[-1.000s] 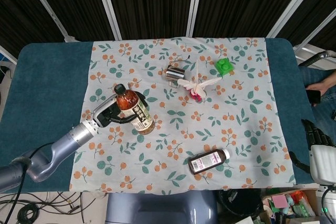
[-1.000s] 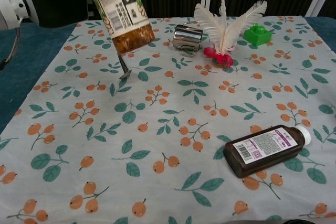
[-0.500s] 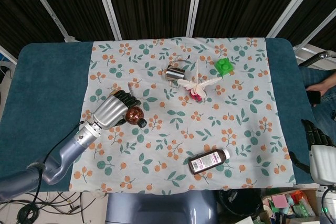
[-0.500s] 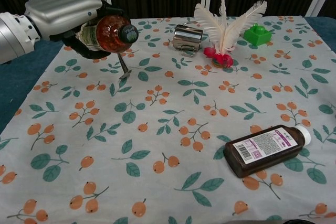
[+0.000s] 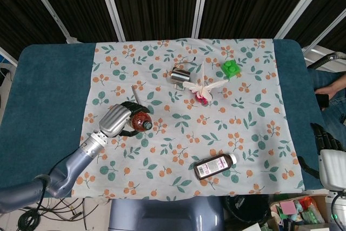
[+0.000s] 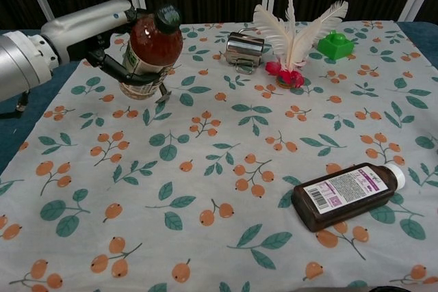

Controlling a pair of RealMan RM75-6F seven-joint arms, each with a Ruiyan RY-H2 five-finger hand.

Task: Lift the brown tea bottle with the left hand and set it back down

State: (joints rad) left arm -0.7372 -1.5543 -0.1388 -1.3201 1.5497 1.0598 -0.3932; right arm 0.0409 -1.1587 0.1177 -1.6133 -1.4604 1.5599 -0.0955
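The brown tea bottle (image 6: 148, 47) with a black cap is held tilted at the left of the flowered cloth (image 6: 226, 169), its cap toward me, its base some way above the cloth. My left hand (image 6: 101, 31) grips it from the left, fingers wrapped round the label. From the head view the bottle (image 5: 140, 119) shows cap-first beside the left hand (image 5: 115, 120). My right hand (image 5: 323, 137) hangs off the table's right edge, away from everything; how its dark fingers lie is unclear.
A dark medicine bottle (image 6: 349, 195) lies at the front right. A feather shuttlecock (image 6: 291, 42), a shiny metal piece (image 6: 244, 50) and a green toy (image 6: 335, 44) sit at the back. A thin stick (image 6: 161, 91) lies just beside the tea bottle's base.
The left hand has brought the tea bottle down from high and steeply tilted to a lower hold above the cloth, still tilted. The right hand has not moved.
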